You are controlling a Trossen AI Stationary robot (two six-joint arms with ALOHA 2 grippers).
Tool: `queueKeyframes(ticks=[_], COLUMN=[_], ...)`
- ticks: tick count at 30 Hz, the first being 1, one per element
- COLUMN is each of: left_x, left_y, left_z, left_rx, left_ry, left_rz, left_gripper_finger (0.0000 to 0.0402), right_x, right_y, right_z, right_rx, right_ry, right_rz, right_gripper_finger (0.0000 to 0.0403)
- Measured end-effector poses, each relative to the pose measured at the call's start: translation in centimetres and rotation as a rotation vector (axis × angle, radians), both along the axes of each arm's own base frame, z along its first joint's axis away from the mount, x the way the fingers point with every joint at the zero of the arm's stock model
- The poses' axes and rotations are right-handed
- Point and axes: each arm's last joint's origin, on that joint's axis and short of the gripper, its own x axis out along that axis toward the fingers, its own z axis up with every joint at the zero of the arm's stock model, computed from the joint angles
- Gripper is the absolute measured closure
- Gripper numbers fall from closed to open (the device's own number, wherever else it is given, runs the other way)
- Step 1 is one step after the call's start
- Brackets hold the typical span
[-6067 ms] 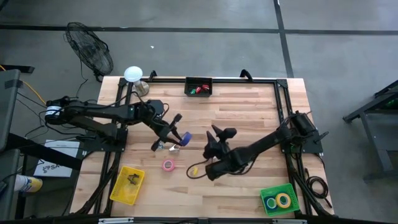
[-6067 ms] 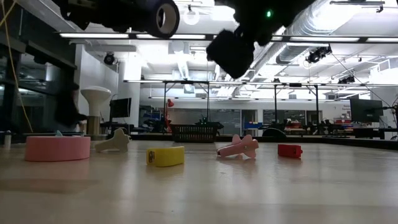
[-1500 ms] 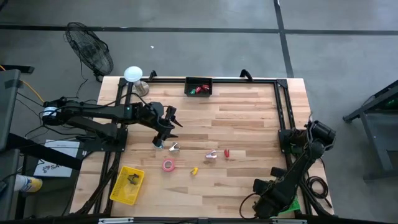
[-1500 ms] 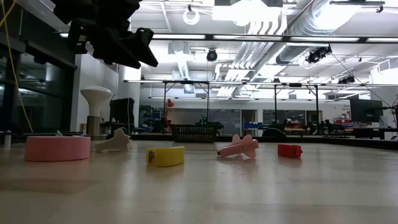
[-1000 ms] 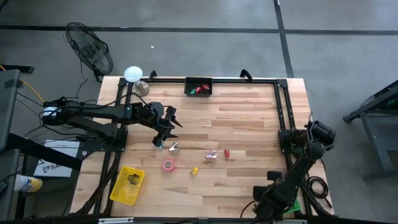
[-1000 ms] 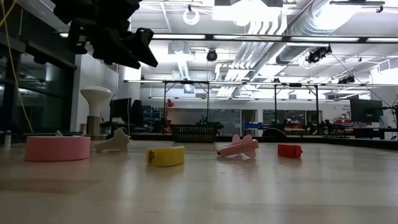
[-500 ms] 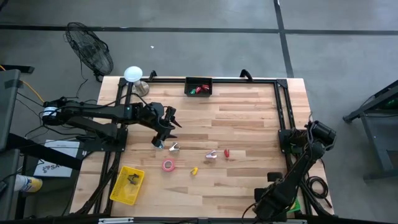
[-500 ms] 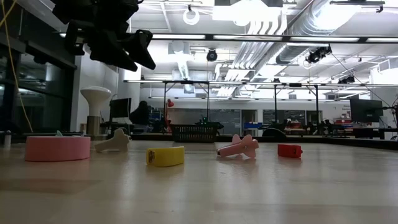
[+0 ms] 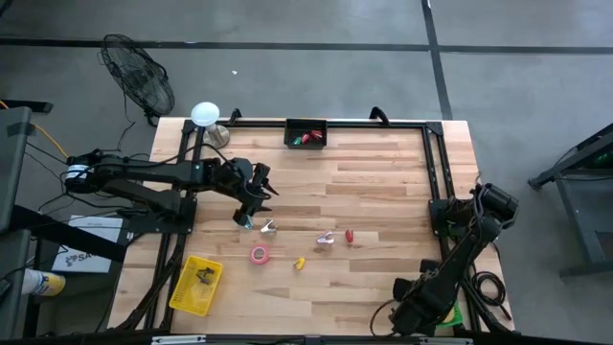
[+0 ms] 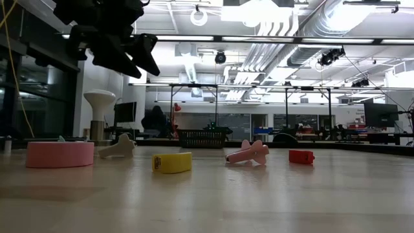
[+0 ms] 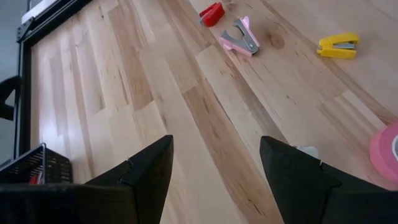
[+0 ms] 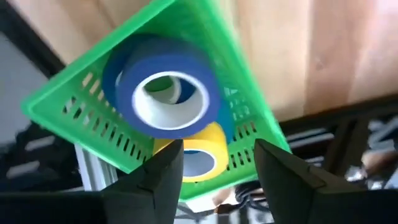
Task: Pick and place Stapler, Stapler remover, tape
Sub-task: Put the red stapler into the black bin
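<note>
Your right tool (image 12: pixel 214 180) hangs directly above the green basket (image 12: pixel 74 121) at the desk's near right corner. Its fingers (image 12: pixel 152 180) stand apart and grip nothing; the blue tape roll (image 12: pixel 163 93) lies free in the basket below them, resting beside a yellow tape roll (image 12: pixel 202 149). In the high view the right tool (image 9: pixel 414 309) covers most of the basket, so take the contents from the right wrist view.

Your left tool (image 11: pixel 214 171) hangs above the desk (image 9: pixel 383 182), up and left of the pink tape roll (image 9: pixel 259 254). Its fingers (image 11: pixel 298 180) are spread wide and empty, touching nothing.

Relative to the pink tape roll:
- The yellow stapler (image 9: pixel 299 263) lies just to its right.
- The pink staple remover (image 9: pixel 327 239) lies farther right and slightly toward the far edge.
- The red item (image 9: pixel 349 235) sits just to the right of the pink staple remover.
- A pale staple remover (image 9: pixel 267 227) lies near it on the far side, below the left tool.
- The yellow basket (image 9: pixel 195 285) sits to its left near the desk's front edge, with a dark item inside that you cannot identify.
- The black basket (image 9: pixel 306 133) stands at the far edge, holding red and green items.
</note>
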Motion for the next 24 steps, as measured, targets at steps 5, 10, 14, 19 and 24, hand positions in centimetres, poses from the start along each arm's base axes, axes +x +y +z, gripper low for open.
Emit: queueKeyframes(ticks=[5,10,14,19,24], left_x=[0.0,0.0,-0.1,-0.2,-0.3], left_y=[0.0,0.0,0.0,0.0,0.0], left_z=[0.0,0.0,-0.2,-0.3,-0.4], left_rx=[0.001,0.001,0.0,-0.007,-0.008], left_ry=[-0.005,-0.001,0.023,0.035,0.052], left_rz=[0.0,0.001,0.003,0.008,0.008], left_gripper_finger=[0.0165,0.0165,0.0165,0.0165,0.0165], right_x=[0.0,0.5,1.6,3.8,6.3], right_y=[-1.5,-2.9,-4.0,-5.8,-6.4], right_z=[1.6,2.9,3.3,3.5,3.1], right_rx=[-0.118,-0.235,-0.354,-0.5,-0.524], right_ry=[-0.042,-0.271,-0.461,-0.703,-0.872], right_rz=[-0.172,-0.222,-0.245,-0.394,-0.448], right_gripper_finger=[0.0218,0.0218,0.0218,0.0218,0.0217])
